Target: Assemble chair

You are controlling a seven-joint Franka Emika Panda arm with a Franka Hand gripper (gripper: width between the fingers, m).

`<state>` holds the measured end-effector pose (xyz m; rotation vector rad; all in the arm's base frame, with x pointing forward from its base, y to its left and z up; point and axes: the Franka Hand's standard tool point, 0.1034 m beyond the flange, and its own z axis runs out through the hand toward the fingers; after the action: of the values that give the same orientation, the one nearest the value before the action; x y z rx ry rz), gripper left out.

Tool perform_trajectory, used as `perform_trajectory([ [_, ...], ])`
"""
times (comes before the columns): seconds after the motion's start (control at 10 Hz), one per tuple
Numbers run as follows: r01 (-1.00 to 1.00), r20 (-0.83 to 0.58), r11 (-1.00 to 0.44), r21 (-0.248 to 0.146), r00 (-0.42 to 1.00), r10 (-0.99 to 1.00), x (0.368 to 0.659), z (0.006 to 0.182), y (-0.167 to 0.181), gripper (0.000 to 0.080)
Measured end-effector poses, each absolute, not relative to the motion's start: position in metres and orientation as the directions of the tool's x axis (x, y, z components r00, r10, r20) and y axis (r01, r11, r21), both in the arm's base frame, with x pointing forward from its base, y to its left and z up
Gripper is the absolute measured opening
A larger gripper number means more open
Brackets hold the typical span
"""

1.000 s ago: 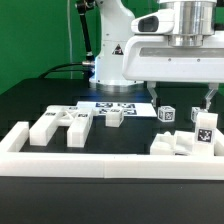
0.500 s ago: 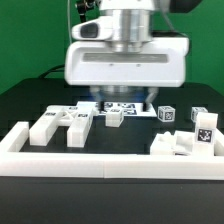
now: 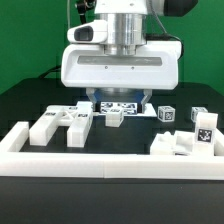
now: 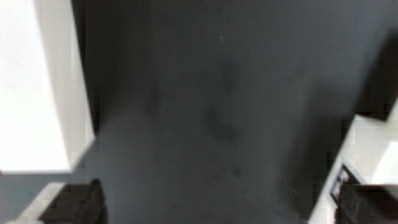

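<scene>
The chair's white block pieces lie loose on the black table. A group of flat and forked pieces (image 3: 62,124) lies at the exterior view's left, and a small block (image 3: 114,117) lies in the middle. A tagged cube (image 3: 167,113), a tall tagged block (image 3: 205,128) and low blocks (image 3: 175,143) are at the right. My gripper (image 3: 120,103) hangs open and empty above the middle front of the table, in front of the small block. In the wrist view my gripper (image 4: 222,208) has its jaws wide apart over bare dark table, with a white piece (image 4: 374,150) at one edge.
The marker board (image 3: 118,106) lies behind the gripper at the back. A long white border rail (image 3: 100,160) runs along the front with a raised end (image 3: 14,136) at the left. A white surface (image 4: 36,80) fills one side of the wrist view.
The gripper has swung from the exterior view's right to the middle, in front of the marker board. It stayed open and empty. The pieces have not moved.
</scene>
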<state>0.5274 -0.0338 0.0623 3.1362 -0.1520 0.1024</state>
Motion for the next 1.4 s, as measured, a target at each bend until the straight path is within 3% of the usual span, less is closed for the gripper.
perform_trajectory([
  [0.3, -0.138, 0.032, -0.99, -0.009, 0.99, -0.138, 0.486, 0.059, -0.031, 0.0648],
  [0.8, -0.132, 0.006, -0.991, -0.002, 0.991, -0.132, 0.453, 0.049, -0.034, 0.0648],
  [1.4, -0.118, -0.041, -0.993, -0.009, 0.992, -0.117, 0.444, 0.046, -0.034, 0.0648],
])
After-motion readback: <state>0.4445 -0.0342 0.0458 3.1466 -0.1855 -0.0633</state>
